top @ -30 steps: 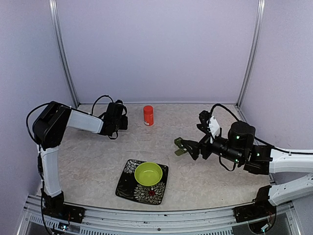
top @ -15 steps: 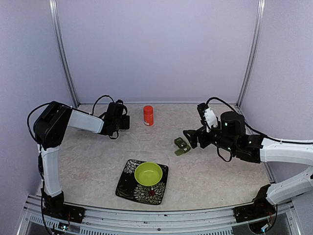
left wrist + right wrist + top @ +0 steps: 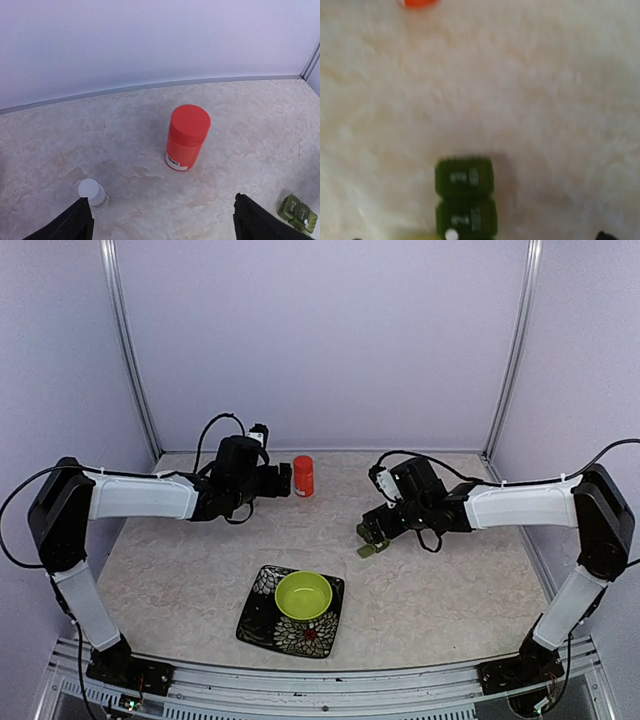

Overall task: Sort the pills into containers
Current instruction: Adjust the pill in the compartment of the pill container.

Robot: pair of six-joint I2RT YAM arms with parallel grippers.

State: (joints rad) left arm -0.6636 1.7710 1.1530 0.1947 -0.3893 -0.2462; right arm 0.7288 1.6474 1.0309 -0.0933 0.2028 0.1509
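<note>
The containers are a dark green pillbox (image 3: 371,539) lying on the table's middle right, blurred in the right wrist view (image 3: 465,199), where a small white dot (image 3: 451,234) shows on its near compartment. My right gripper (image 3: 377,527) hovers just over it, open, with only the fingertips (image 3: 605,235) showing at the bottom edge. My left gripper (image 3: 167,225) is open and empty, a short way before an orange bottle (image 3: 186,137). From above, the left gripper (image 3: 282,480) sits just left of that bottle (image 3: 303,476). I make out no loose pills.
A small white-capped vial (image 3: 91,192) stands near my left finger. A lime-green bowl (image 3: 303,595) rests on a dark flowered plate (image 3: 262,618) at the front centre. The pillbox corner (image 3: 297,214) shows at the left wrist view's lower right. Walls enclose the table.
My left arm has stretched right toward the orange bottle and its jaws have opened wide. My right arm has reached forward and left over the pillbox, which has stayed in place.
</note>
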